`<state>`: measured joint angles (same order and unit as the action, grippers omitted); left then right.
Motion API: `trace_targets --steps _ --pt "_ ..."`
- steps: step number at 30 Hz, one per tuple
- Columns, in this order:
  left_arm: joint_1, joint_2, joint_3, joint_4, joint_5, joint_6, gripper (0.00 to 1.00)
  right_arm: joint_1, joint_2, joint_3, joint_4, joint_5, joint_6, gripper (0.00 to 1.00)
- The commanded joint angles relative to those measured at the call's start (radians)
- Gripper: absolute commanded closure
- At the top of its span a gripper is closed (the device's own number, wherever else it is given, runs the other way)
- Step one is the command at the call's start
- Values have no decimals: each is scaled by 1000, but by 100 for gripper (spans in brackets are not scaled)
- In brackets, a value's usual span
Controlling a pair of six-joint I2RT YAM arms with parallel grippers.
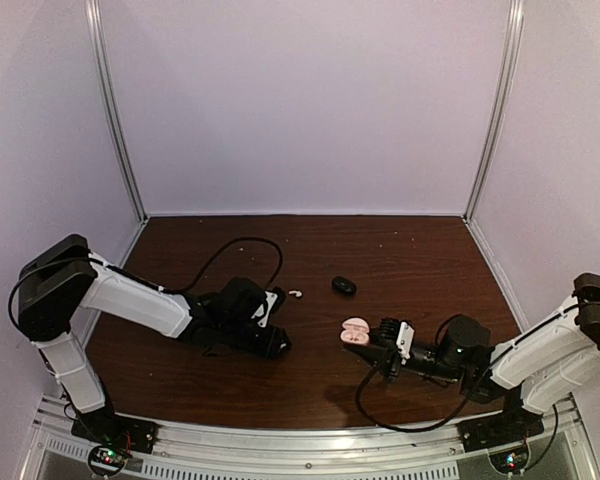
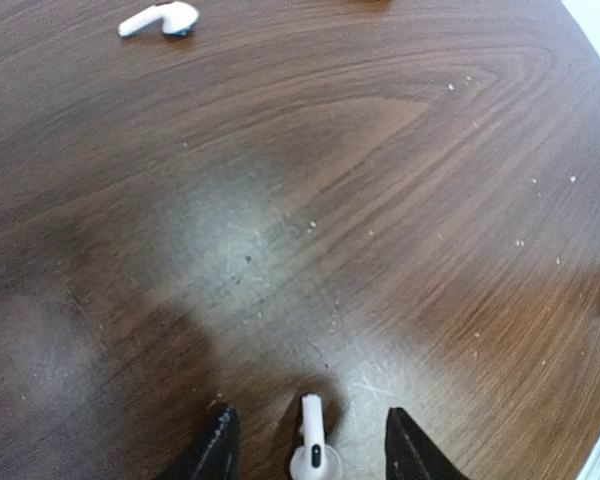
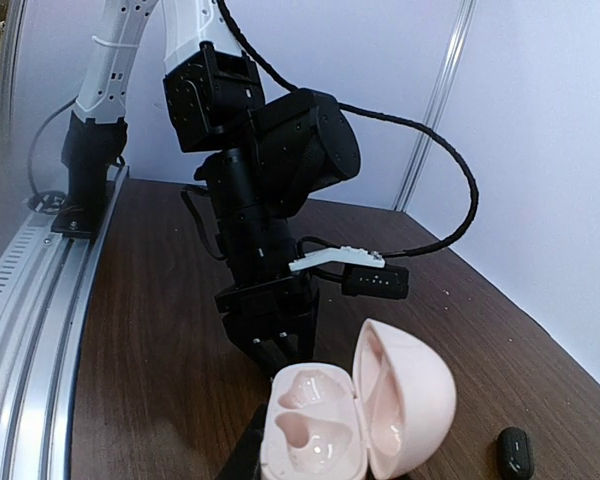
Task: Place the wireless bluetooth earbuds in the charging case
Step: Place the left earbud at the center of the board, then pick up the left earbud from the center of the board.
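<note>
Left gripper (image 2: 308, 411) low over the brown wooden table (image 1: 400, 260), its two black fingers (image 2: 215, 450) standing apart. One white earbud (image 2: 313, 452) lies on the tabletop in the gap between them, stem pointing away from the wrist and touching neither finger. A second white earbud (image 2: 160, 18) lies on its side farther ahead, well apart from the first. Right gripper (image 1: 372, 338) closed on the base of a pink charging case (image 3: 315, 435), which is held above the table with its domed lid (image 3: 410, 395) swung open and both moulded wells facing up. A small black oval object (image 1: 343, 285) rests on the wood beyond the case, to the right of the second earbud.
</note>
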<state>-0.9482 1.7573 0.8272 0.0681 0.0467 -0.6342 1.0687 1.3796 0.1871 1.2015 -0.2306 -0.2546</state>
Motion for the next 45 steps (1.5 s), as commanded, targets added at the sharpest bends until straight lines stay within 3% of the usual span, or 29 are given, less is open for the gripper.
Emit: trace_targets --steps 1,11,17,31,45 --pt "0 -34 -113 144 -31 105 46 -4 -8 -11 26 14 19 94" --pt "-45 -112 -440 706 -110 259 47 -3 -11 -20 31 24 20 94" --pt "-76 -43 -494 845 -149 328 50 -4 1 -24 40 26 21 94" --pt "-102 102 -404 870 -145 422 55 -6 11 -27 47 40 23 94" --pt "-102 176 -348 780 -203 428 73 -10 12 -29 49 44 22 94"
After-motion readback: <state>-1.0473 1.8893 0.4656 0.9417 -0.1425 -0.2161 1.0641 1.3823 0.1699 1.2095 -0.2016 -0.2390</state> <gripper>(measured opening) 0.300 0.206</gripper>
